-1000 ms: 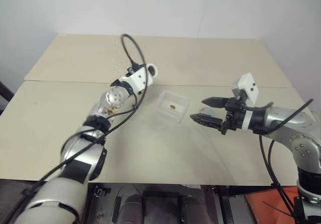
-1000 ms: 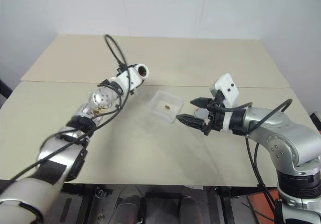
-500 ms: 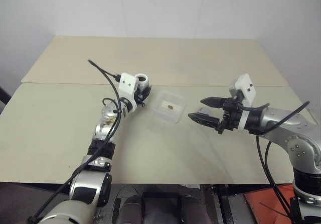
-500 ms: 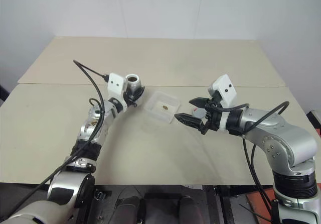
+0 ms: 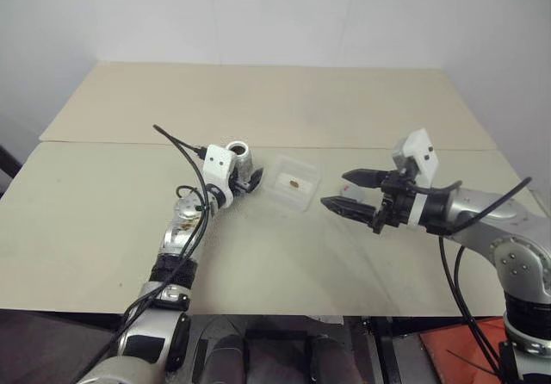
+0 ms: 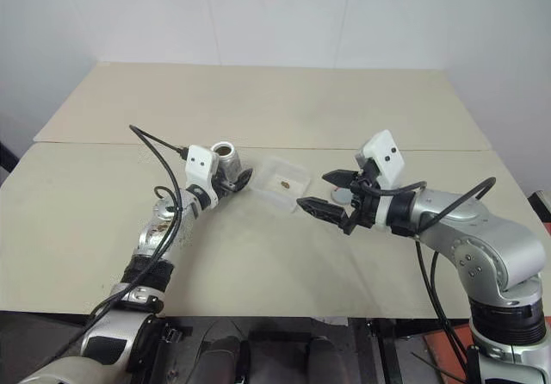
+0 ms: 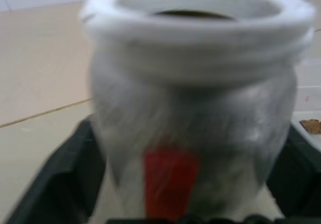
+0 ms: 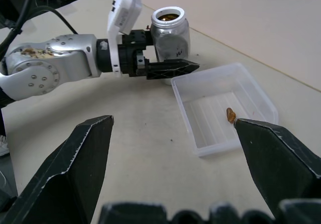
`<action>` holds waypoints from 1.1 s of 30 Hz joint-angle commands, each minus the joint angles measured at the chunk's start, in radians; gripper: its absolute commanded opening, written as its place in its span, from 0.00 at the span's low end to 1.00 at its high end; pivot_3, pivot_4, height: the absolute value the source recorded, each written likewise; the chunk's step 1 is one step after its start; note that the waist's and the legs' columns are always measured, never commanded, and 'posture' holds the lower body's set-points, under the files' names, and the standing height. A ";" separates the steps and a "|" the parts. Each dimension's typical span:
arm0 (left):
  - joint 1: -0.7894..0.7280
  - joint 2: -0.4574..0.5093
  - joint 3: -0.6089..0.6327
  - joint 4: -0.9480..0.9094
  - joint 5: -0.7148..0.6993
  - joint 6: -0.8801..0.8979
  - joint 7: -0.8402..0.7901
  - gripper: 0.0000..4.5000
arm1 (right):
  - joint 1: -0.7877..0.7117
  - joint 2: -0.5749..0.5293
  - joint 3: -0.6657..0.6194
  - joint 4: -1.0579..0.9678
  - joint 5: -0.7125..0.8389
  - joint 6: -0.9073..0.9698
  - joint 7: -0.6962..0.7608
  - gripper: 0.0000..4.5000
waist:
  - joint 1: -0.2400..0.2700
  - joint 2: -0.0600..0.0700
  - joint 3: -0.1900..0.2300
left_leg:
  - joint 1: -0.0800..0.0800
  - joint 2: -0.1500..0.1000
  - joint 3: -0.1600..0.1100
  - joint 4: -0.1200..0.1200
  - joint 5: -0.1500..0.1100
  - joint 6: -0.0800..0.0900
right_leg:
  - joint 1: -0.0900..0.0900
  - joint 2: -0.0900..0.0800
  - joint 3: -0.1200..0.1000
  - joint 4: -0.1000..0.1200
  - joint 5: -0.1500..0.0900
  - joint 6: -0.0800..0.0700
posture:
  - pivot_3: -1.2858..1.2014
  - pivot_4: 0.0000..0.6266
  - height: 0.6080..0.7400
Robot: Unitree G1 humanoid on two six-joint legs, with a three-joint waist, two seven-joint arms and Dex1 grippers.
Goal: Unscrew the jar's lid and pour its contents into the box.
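The jar [image 5: 238, 157] stands upright and lidless on the table, just left of the box [image 5: 303, 196]. Its red label [image 7: 169, 181] faces the left wrist camera. My left gripper [image 5: 249, 176] is level with the jar, open, one black finger [image 8: 173, 68] on each side of it. A tiny brown piece of the contents [image 8: 230, 115] lies in the clear box. My right gripper [image 6: 312, 190] hovers open to the right of the box, pointing at it, with nothing held. A small grey round thing [image 6: 343, 196], which looks like the lid, shows beneath its fingers.
The beige table [image 5: 275, 255] has a seam [image 5: 103, 141] running across behind the jar and box. The left arm's black cable [image 5: 176, 143] loops above the table beside the jar. The table's front edge is close below both arms.
The left arm has come down from a raised, tilted pose over the box, rolled the jar upright and set it on the table. Its fingers have spread. The right gripper has not moved.
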 commanded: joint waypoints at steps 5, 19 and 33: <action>0.104 0.048 -0.016 -0.190 0.003 0.085 -0.017 0.99 | 0.015 -0.015 -0.022 -0.044 0.012 -0.020 0.006 1.00 | 0.000 0.000 0.000 | 0.001 0.000 0.000 0.000 0.000 0.000 | 0.001 0.000 0.000 0.000 0.000 0.000 | 0.52 0.24 1.00; 0.385 0.229 0.039 -0.645 -0.119 0.225 -0.169 0.99 | 0.076 -0.020 -0.027 -0.071 -0.022 -0.063 0.008 1.00 | -0.002 0.001 0.000 | 0.003 0.001 0.001 -0.002 0.000 0.000 | 0.001 0.000 0.001 -0.003 0.000 0.000 | 0.52 0.24 1.00; 0.394 0.543 0.227 -0.651 -0.408 0.271 -0.569 0.99 | 0.146 -0.060 -0.065 -0.077 -0.060 -0.161 0.077 1.00 | -0.006 0.001 -0.001 | 0.005 0.001 0.002 -0.003 0.000 0.000 | 0.002 0.000 0.001 -0.005 -0.001 -0.001 | 0.52 0.24 1.00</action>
